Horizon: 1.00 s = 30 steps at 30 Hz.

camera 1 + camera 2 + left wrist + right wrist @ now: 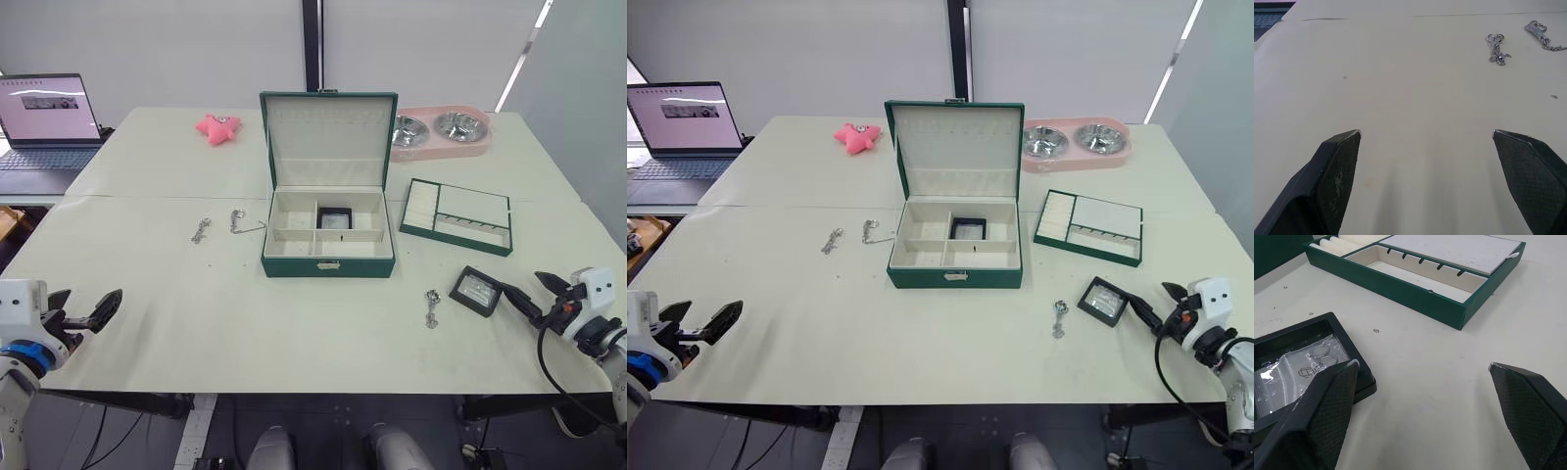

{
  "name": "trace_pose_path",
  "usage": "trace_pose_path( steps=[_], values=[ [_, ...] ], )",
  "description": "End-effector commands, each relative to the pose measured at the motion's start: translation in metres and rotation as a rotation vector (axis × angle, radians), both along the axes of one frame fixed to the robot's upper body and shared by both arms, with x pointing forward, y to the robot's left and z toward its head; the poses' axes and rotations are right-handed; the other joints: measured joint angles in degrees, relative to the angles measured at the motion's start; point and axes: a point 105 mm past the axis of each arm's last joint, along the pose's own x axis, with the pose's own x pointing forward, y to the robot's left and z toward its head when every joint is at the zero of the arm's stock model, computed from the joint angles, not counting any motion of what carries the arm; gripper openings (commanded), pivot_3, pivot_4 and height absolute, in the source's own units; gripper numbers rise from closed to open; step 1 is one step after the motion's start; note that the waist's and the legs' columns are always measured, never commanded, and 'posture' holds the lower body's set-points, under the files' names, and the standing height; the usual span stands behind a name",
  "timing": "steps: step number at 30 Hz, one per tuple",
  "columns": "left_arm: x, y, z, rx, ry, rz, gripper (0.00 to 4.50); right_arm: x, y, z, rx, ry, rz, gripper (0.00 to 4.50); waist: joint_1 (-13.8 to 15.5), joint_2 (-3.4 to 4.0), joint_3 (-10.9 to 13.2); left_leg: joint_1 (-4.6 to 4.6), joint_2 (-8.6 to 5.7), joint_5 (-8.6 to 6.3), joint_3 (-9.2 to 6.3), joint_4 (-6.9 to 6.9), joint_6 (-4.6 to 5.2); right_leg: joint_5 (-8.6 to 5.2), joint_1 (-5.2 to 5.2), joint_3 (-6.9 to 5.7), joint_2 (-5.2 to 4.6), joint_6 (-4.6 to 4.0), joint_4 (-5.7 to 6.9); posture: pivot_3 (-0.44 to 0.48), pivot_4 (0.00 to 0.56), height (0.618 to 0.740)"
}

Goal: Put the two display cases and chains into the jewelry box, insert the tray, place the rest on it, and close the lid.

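Our right fingers are open; the stiff, light display case at nine o'clock needs an edge grip

1. Two chains lie between the open left pincer and the jewelry box.
2. A display case sits just beside the open right pincer, near its inner finger.
3. The tray stands beyond.

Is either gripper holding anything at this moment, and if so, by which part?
Nothing is held. The left gripper is open over bare table; the right gripper is open beside the display case, not closed on it.
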Motion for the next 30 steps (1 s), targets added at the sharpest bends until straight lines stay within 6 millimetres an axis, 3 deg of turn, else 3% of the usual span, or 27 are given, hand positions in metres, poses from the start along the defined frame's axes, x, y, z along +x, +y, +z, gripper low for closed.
trace_pose_path(
  steps=[1,6,18,22,30],
  values=[
    [0.004,-0.003,0.005,0.029,-0.016,-0.017,4.47,-0.001,-0.008,0.01,-0.018,-0.053,-0.033,4.5,0.0,0.0,0.0,0.0,0.0,0.0,0.0,0.0,0.0,0.0,0.0,0.01,0.0,0.0,0.0,0.0,0.15,0.74],
    [0.009,-0.007,0.006,0.026,-0.021,-0.025,4.47,-0.002,-0.02,0.013,-0.028,-0.072,-0.089,4.5,0.0,0.0,0.0,0.0,0.0,0.0,0.0,0.0,0.0,0.0,0.0,0.0,0.0,0.0,0.0,0.0,0.15,0.74],
    [0.021,-0.008,0.012,0.035,-0.049,-0.01,4.47,-0.002,-0.014,0.016,-0.027,-0.087,-0.063,4.5,0.0,0.0,0.0,0.0,0.0,0.0,0.01,-0.01,0.0,0.0,0.0,0.0,0.0,0.0,0.0,0.0,0.15,0.74],
    [0.036,-0.016,0.019,0.008,-0.107,0.007,4.47,0.008,0.022,0.037,-0.014,-0.14,0.06,4.5,-0.06,0.01,0.0,0.0,0.0,0.0,0.01,0.0,0.0,0.0,0.0,0.01,0.0,0.0,0.0,0.0,0.15,0.74],
    [0.071,-0.047,0.016,-0.044,-0.154,-0.003,4.47,0.014,0.145,0.094,0.06,-0.228,0.48,4.5,0.04,0.02,-0.02,-0.05,0.0,0.01,-0.04,0.01,-0.01,0.0,-0.03,-0.03,0.0,0.0,0.02,0.0,0.15,0.74]
  ],
)
